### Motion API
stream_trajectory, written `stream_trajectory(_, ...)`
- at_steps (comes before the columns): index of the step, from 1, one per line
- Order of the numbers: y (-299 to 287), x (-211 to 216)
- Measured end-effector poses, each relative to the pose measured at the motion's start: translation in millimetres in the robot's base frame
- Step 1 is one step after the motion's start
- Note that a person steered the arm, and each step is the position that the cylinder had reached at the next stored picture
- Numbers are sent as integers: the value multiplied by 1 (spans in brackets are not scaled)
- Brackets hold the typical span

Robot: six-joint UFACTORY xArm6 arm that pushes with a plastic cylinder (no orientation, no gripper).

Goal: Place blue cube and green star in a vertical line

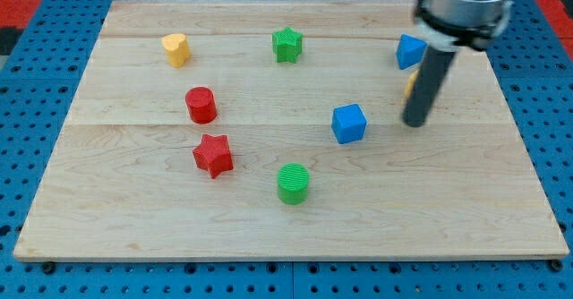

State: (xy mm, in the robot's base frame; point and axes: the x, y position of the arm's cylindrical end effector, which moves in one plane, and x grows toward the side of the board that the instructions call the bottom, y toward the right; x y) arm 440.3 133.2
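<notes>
Pale wooden boards point(134, 200) make up the work surface, lying on a blue perforated mat point(36, 84) with red patches at the view's top corners. No brand, label or writing can be read anywhere on the board, the blocks or the arm.

My tip point(416, 123) touches down on the wood at the view's right, just to the right of the blue cube point(349, 123) and apart from it — a strip of bare board shows between them. There is no hand or gripper on this arm to be spread or pinched; it ends in a plain dark rod that holds nothing. The rod rises toward the view's top right into a blurred grey-and-black arm housing.

The green star point(286, 44) sits near the view's top edge, up and to the left of the blue cube, well apart from it. The two are not stacked one above the other in the view; the star lies further left.

Behind the rod, a second blue block point(409, 51) of unclear shape sits at the upper right, and a sliver of an orange block point(409, 85) shows just left of the rod, mostly hidden.

Toward the view's left are a yellow heart-like block point(176, 49), a red cylinder point(201, 105) and a red star point(213, 155). A green cylinder point(293, 183) stands below the blue cube — down and to its left.
</notes>
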Motion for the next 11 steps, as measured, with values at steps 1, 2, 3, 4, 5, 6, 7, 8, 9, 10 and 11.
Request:
stream_trajectory(1,-64,-30)
stream_trajectory(2,-134,-73)
stream_trajectory(3,-148,-121)
stream_trajectory(4,-122,-149)
stream_trajectory(5,-149,-152)
stream_trajectory(6,-185,-163)
stream_trajectory(7,-176,-191)
stream_trajectory(8,-128,-200)
stream_trajectory(9,-93,-195)
stream_trajectory(10,-116,-177)
stream_trajectory(11,-117,-159)
